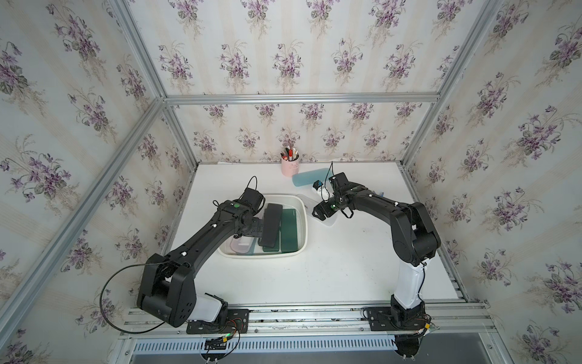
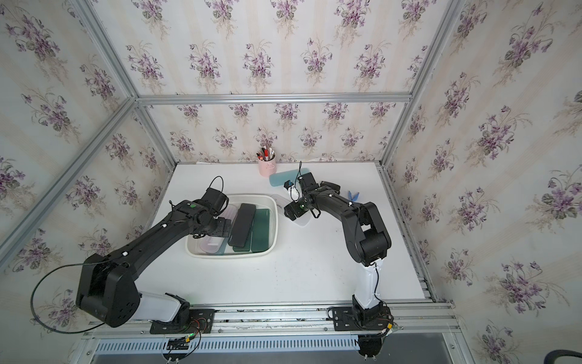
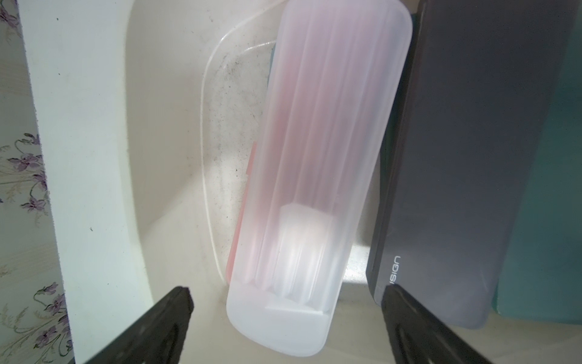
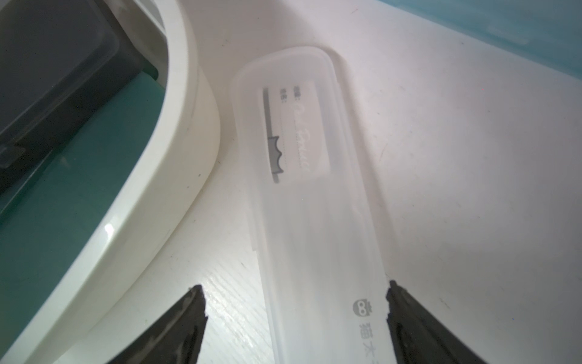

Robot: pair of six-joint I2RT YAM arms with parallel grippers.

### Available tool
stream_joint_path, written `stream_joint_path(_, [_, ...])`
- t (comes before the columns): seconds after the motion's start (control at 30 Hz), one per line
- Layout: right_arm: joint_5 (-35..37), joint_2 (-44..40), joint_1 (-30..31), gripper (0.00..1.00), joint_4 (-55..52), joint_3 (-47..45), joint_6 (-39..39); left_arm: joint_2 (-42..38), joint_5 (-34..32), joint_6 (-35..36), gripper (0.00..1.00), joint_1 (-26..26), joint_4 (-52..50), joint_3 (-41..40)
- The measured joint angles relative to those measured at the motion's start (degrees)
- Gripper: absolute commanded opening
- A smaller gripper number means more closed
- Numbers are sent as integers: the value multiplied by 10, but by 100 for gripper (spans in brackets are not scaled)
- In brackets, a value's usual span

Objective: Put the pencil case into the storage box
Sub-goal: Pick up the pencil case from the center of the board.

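The storage box (image 1: 285,198) is a shallow white tub at mid-table; a black case (image 1: 271,225), green cases (image 1: 290,231) and a frosted pink pencil case (image 3: 321,157) lie in it. My left gripper (image 3: 286,293) hangs open over the box's left side, just above the pink case's near end and holding nothing. A frosted white pencil case (image 4: 315,205) lies flat on the table just right of the box. My right gripper (image 4: 294,290) is open and straddles it; one finger (image 4: 393,293) is at its edge and the other stands apart.
A pale blue case (image 1: 310,178) lies at the back, next to a pink pen cup (image 1: 290,167) full of pens. A small white and blue item (image 1: 318,186) sits beside the right wrist. A blue clip (image 2: 353,196) lies behind the right arm. Papered walls enclose the table.
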Motion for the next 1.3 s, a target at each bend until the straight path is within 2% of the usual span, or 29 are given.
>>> stream_joint_path(0.3, [25, 51, 1, 89, 24, 3, -21, -30, 5, 0, 99, 8, 0, -1])
stream_joint_path(0.6, [47, 41, -1, 69, 49, -19, 9, -45, 5, -2, 99, 23, 0, -6])
stream_joint_path(0.8, [73, -10, -2, 67, 64, -88, 72, -47, 5, -2, 99, 29, 1, -9])
stream_joint_path(1.2, [152, -167, 5, 68, 56, -267, 294, -47, 5, -4, 99, 30, 3, -12])
stream_joint_path(1.3, [168, -174, 10, 72, 59, -283, 321, -47, 6, -5, 99, 30, 4, -12])
